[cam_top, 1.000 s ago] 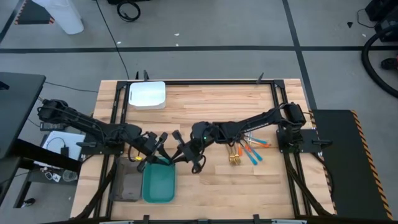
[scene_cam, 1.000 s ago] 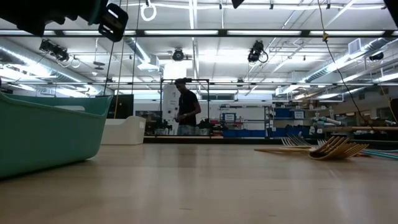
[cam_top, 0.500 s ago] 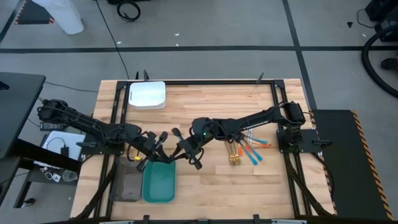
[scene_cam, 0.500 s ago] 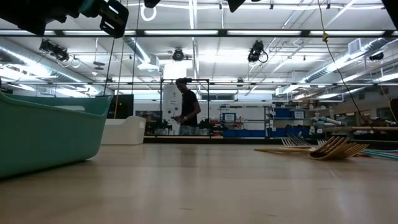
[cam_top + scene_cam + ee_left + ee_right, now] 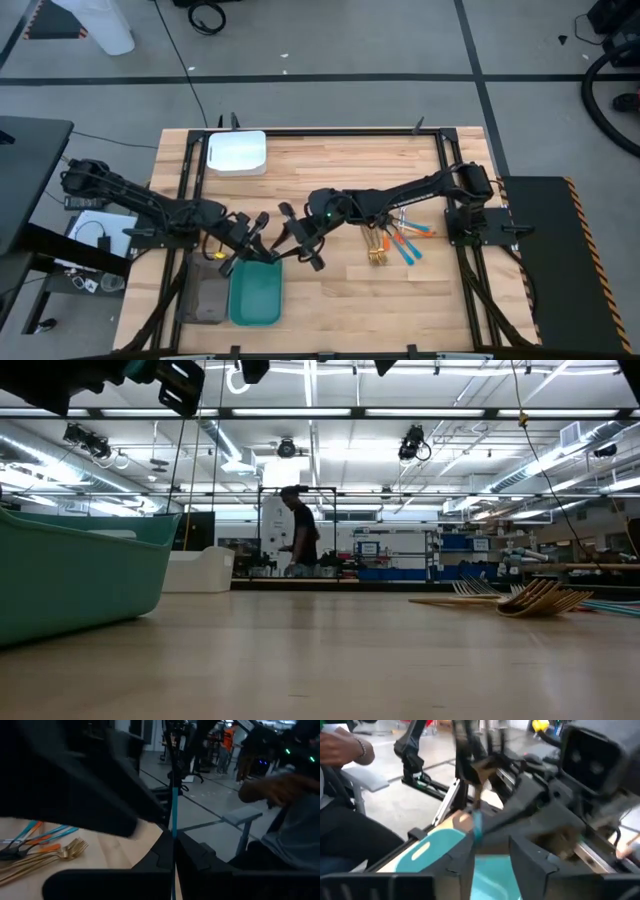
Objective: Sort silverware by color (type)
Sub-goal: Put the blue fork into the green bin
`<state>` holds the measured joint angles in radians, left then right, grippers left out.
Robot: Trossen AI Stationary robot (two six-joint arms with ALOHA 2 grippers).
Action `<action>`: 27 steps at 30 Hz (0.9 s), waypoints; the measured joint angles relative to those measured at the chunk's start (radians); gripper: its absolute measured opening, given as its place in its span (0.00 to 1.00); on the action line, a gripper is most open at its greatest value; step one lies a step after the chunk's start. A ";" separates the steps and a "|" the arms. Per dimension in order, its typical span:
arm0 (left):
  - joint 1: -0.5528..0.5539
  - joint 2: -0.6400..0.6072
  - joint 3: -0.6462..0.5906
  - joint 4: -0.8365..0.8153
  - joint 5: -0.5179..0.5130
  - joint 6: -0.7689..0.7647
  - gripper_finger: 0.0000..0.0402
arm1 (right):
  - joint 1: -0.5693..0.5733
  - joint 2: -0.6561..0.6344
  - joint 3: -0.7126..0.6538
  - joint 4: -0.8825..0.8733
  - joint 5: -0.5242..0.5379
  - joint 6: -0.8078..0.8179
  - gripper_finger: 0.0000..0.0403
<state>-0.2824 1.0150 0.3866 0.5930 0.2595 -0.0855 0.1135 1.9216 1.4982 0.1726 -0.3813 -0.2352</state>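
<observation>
A slim teal-blue piece of silverware (image 5: 174,810) hangs in the air above the far edge of the teal tray (image 5: 255,300). My left gripper (image 5: 250,243) is shut on it. My right gripper (image 5: 287,240) faces the left one from the table's right, and its fingers stand apart in its own wrist view (image 5: 490,855). One end of the teal piece (image 5: 477,827) shows just beyond them. The remaining silverware (image 5: 392,240), gold, orange and teal, lies in a pile on the table to the right. My left gripper pinches the teal piece's thin shaft (image 5: 174,832) between its two fingertips (image 5: 165,851). The piece sticks straight out past the fingers and is lifted clear of tray and table. My right gripper: I cannot tell whether its open fingers (image 5: 465,855) touch the teal piece.
A grey tray (image 5: 205,295) lies left of the teal one, near the front left. A white tray (image 5: 237,152) stands at the far left. Bare wood lies between the trays and the pile. A person stands in the room beyond the table (image 5: 300,535).
My right gripper has opened and turned a little above the teal tray's far edge. The pile on the right has stayed where it was.
</observation>
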 joint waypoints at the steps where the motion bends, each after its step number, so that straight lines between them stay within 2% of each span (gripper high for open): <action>1: -0.005 -0.005 0.000 -0.014 0.000 0.016 0.03 | 0.000 -0.013 0.000 -0.021 0.001 -0.001 0.36; 5: -0.015 -0.035 0.000 -0.090 0.000 0.059 0.04 | 0.008 -0.055 0.000 -0.108 0.017 -0.002 0.40; 18: -0.040 -0.222 0.012 -0.483 -0.006 0.179 0.04 | 0.048 -0.078 0.000 -0.356 0.222 0.009 0.39; 22: -0.113 -0.232 0.082 -0.689 -0.083 0.221 0.04 | 0.067 -0.078 0.001 -0.397 0.312 0.006 0.39; 27: -0.241 -0.230 0.169 -0.906 -0.229 0.304 0.04 | 0.080 -0.078 0.001 -0.450 0.379 0.017 0.39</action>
<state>-0.5229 0.7849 0.5554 -0.3127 0.0307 0.2183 0.1933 1.8439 1.4990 -0.2778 -0.0019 -0.2177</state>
